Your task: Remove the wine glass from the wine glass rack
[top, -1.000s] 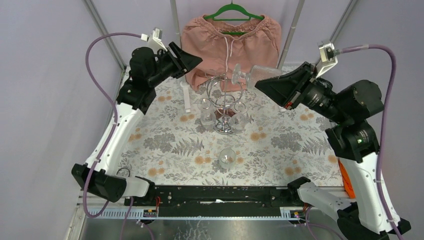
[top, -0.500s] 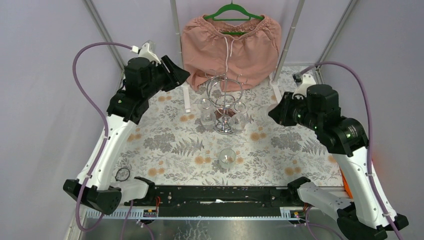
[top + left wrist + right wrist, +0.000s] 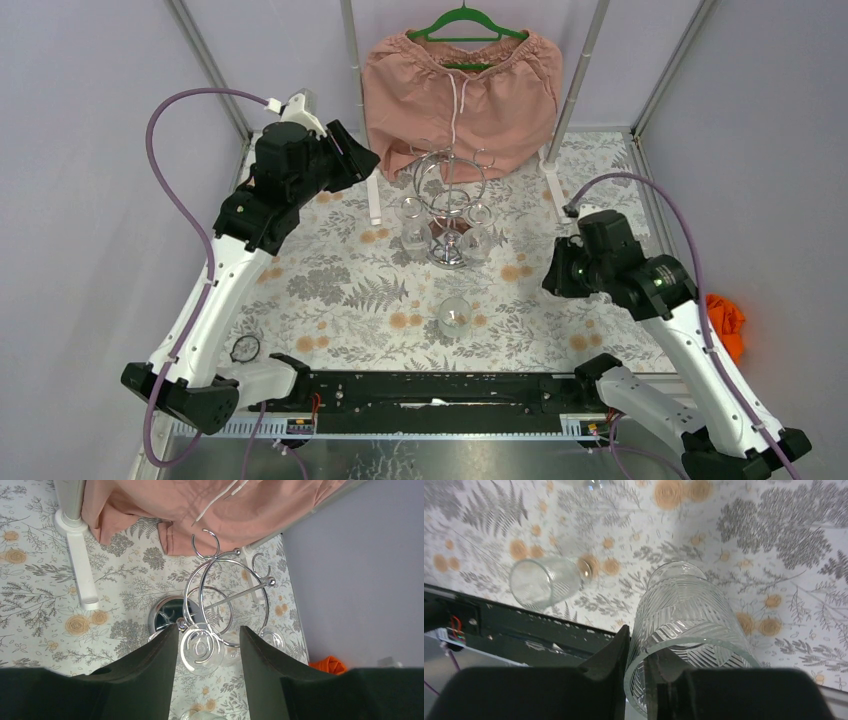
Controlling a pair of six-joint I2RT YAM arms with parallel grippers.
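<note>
The chrome wine glass rack (image 3: 449,185) stands at the back middle of the floral table, with wine glasses (image 3: 412,222) hanging from its loops. My left gripper (image 3: 362,165) is open, high and to the left of the rack. In the left wrist view (image 3: 208,630) its fingers frame the round foot of a hanging glass (image 3: 201,650) without touching it. My right gripper (image 3: 552,278) is low at the right. In the right wrist view (image 3: 639,640) it is shut on the rim of a cut-pattern wine glass (image 3: 684,605), one finger inside and one outside.
Another glass (image 3: 455,315) lies on the table near the front middle, also in the right wrist view (image 3: 544,582). Pink shorts (image 3: 460,85) hang on a green hanger behind the rack, between white rail posts (image 3: 375,195). An orange cloth (image 3: 722,315) lies at the right edge.
My right arm has carried the cut-pattern glass from up beside the rack down and toward the near right. My left gripper has drawn back a little to the left.
</note>
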